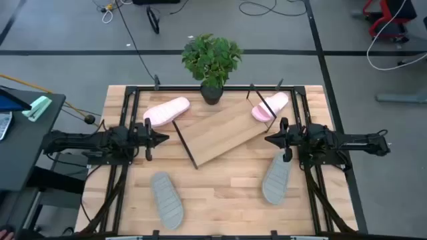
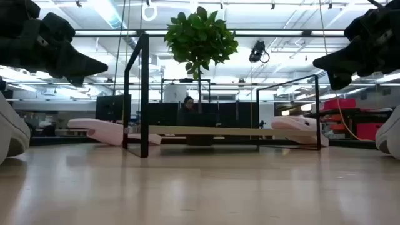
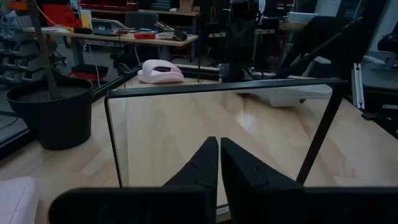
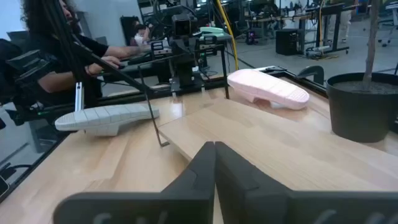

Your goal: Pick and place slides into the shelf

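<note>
The left gripper [image 1: 165, 139] is seen at the table's [image 1: 220, 180] left side with its fingers pressed together and nothing between them, held above the tabletop and pointed toward the middle. Just beyond its tip and slightly to the far side, a pink sandal [image 1: 167, 111] is laid on the table, close to the shelf's [image 1: 220, 131] left end. Nearer the front edge than this gripper, a grey sandal [image 1: 166, 198] is set on the bare wood, well apart from the fingers. Between the two grippers the shelf is found: a light-wood board on a thin black wire frame, turned at an angle across the tabletop, with no sandal resting on its board. A potted plant [image 1: 211, 60] is placed at the far edge, just behind the shelf. The second pink sandal [image 1: 269, 106] is seen at the shelf's right end, by the wire frame, on the far side of the right gripper [image 1: 269, 140]. That gripper is likewise closed on nothing, held above the table and aimed toward the centre, facing the left one across the shelf. A second grey sandal [image 1: 276, 179] is laid toward the front of it, close beside the right arm. In the right wrist view a seated person [image 4: 50, 43] is visible beyond the table.
</note>
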### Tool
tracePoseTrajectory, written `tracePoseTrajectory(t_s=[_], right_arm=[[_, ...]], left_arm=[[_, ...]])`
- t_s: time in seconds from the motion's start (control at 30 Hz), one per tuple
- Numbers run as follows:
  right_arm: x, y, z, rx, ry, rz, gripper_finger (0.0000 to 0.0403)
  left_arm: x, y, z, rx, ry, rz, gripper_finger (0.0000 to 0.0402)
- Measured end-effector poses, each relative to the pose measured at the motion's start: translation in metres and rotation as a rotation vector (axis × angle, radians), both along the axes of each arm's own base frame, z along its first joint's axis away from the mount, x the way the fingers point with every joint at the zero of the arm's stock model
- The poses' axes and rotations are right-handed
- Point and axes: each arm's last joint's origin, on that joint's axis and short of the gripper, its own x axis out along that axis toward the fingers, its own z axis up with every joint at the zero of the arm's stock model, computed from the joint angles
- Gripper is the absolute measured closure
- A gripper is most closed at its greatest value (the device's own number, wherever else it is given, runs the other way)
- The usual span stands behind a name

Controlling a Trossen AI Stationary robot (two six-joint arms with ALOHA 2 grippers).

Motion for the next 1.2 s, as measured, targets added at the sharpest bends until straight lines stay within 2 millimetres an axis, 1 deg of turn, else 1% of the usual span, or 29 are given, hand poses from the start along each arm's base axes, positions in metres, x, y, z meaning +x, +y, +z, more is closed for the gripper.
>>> tracePoseTrajectory(t_s=[0.4,0.77,1.07,1.2], right_arm=[[0.0000,0.0000,0.0000,0.000,0.000,0.000,0.0389],[0.0000,0.0000,0.0000,0.000,0.000,0.000,0.0389],[0.0000,0.0000,0.0000,0.000,0.000,0.000,0.0389],[0.0000,0.0000,-0.0001,0.000,0.001,0.000,0.0389]], left_arm=[[0.0000,0.0000,0.0000,0.000,0.000,0.000,0.0365],[0.0000,0.0000,-0.0001,0.000,0.000,0.000,0.0378],[0.0000,0.0000,0.0000,0.000,0.000,0.000,0.0364],[0.0000,0.0000,-0.0001,0.000,0.000,0.000,0.0364]])
